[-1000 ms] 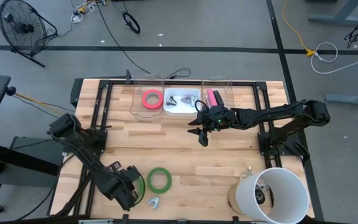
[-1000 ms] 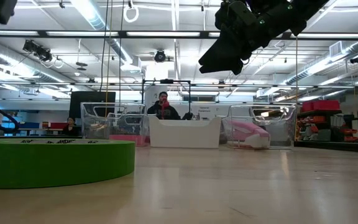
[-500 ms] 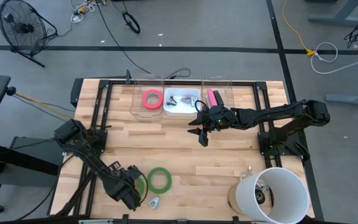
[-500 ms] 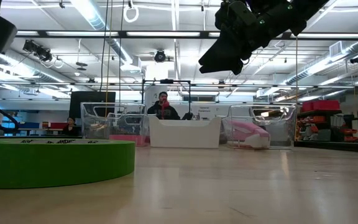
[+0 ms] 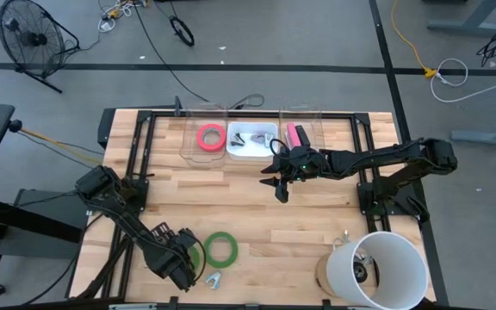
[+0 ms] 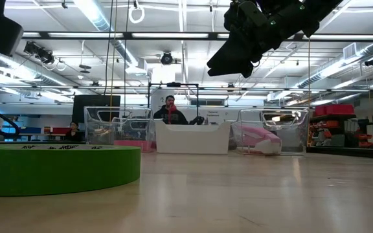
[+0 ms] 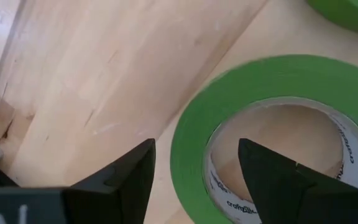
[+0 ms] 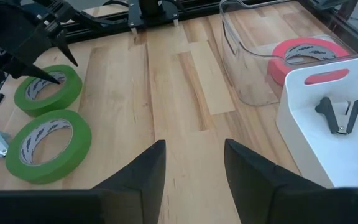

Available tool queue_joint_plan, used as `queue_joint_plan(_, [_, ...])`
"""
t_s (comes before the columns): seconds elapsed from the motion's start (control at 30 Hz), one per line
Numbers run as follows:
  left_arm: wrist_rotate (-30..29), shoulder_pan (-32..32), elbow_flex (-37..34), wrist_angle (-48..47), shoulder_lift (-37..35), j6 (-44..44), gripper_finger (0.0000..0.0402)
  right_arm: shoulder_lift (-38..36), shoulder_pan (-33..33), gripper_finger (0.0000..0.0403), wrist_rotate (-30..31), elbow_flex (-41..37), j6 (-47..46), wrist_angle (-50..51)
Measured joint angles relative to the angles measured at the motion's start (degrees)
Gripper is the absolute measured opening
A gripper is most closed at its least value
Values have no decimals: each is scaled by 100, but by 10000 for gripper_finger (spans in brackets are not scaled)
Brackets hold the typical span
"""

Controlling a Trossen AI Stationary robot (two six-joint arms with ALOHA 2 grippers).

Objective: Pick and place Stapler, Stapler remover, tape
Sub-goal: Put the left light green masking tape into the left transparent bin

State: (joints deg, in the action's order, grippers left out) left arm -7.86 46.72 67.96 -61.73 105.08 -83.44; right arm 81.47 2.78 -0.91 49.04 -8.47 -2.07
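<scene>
– Where is the left gripper now?
– It is low over one green tape roll. Its fingers are spread, and the roll's near rim lies between them, one finger outside the ring and one over the open centre. I think they do not touch the roll, but the view is too close to be sure.
– And the other rolls?
– A second green roll lies just beside the first. The pinkish red roll sits in a clear bin, ahead of the right gripper.
– The right one?
– It hangs above the table, jaws apart, holding nothing
</scene>
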Motion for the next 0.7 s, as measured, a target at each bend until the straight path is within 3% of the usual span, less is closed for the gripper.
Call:
queue_joint_plan(0.33, [-230,-2,-30,118,0,0,236,0,-1,164,0,0,0,0])
queue_joint_plan(0.53, [-105,-9,-634,947,-34,37,236,0,1,164,0,0,0,0])
queue_joint_plan(0.7, [-86,-28,-813,1021,-41,11,236,0,-1,164,0,0,0,0])
